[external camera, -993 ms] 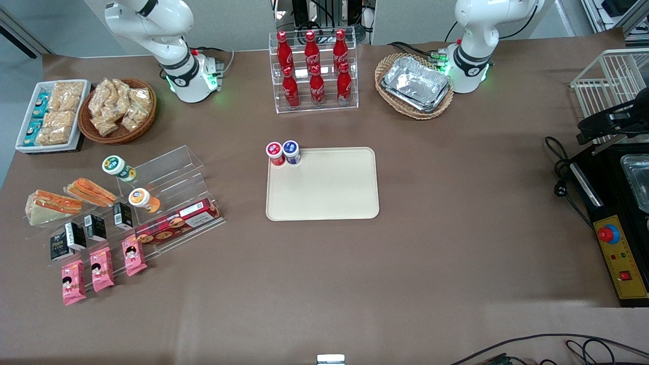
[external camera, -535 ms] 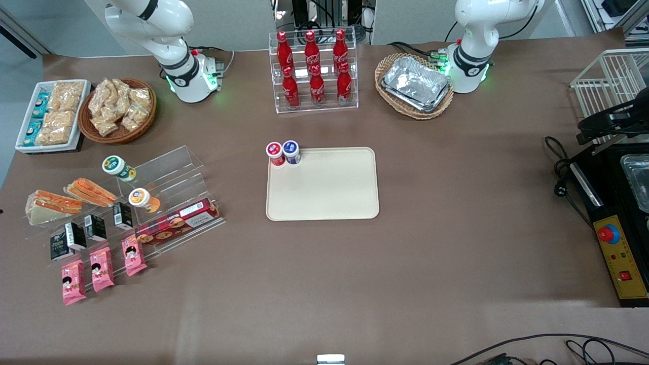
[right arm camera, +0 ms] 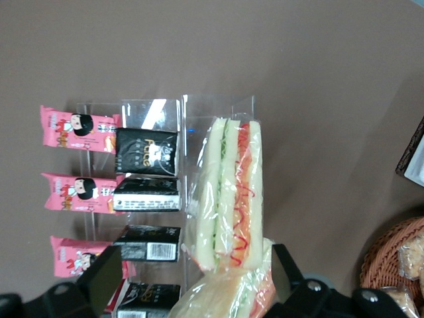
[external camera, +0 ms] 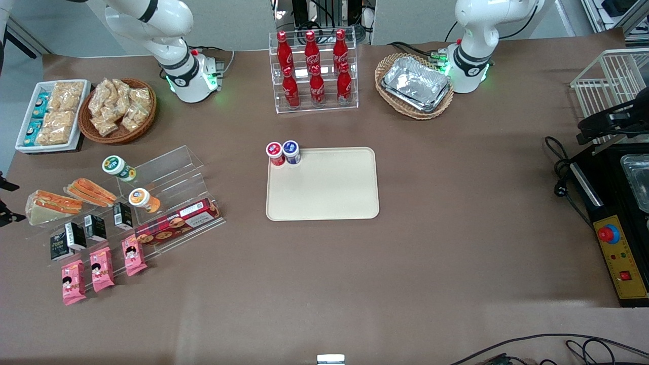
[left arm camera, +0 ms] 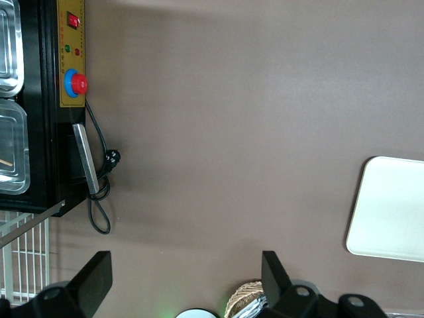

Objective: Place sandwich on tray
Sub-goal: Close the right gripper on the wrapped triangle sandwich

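The sandwich (external camera: 50, 205) is a clear-wrapped wedge with pale bread and orange-red and green filling. It lies on the clear display stand at the working arm's end of the table. The right wrist view shows it (right arm camera: 228, 192) beside black boxes. My gripper (external camera: 6, 202) is open and empty, hovering at the table's edge next to the sandwich. In the right wrist view its fingers (right arm camera: 193, 255) stand wide apart above both sandwiches. The cream tray (external camera: 324, 192) lies flat at the table's middle, well apart; it also shows in the left wrist view (left arm camera: 391, 212).
A slimmer orange-striped sandwich (external camera: 91, 191) lies beside the task sandwich, also in the right wrist view (right arm camera: 225, 298). Black boxes (external camera: 76, 235) and pink packets (external camera: 101, 268) sit nearer the front camera. Red and blue cans (external camera: 283, 152) stand on the tray's corner. A snack basket (external camera: 119, 111) is farther away.
My gripper's fingers have come into the front view at the table's edge beside the sandwich. Nothing on the table has moved.
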Action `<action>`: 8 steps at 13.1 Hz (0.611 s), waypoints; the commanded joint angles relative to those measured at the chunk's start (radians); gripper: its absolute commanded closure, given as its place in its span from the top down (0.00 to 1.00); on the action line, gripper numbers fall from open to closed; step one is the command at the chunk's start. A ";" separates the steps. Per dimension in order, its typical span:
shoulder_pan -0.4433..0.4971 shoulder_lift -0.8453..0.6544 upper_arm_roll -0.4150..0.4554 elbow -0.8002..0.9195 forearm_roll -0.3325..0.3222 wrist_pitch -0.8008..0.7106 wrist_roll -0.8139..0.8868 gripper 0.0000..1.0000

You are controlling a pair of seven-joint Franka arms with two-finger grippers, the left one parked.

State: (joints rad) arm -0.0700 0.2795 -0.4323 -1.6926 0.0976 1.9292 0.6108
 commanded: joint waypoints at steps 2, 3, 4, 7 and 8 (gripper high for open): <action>0.001 -0.032 0.000 -0.134 0.025 0.123 0.001 1.00; 0.002 -0.033 0.000 -0.142 0.025 0.126 0.001 1.00; 0.002 -0.031 0.001 -0.142 0.025 0.128 0.001 1.00; 0.001 -0.025 0.001 -0.159 0.025 0.137 0.000 1.00; 0.001 -0.022 0.001 -0.159 0.025 0.139 -0.005 1.00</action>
State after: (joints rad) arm -0.0699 0.2778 -0.4319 -1.8142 0.0984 2.0353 0.6108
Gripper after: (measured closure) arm 0.000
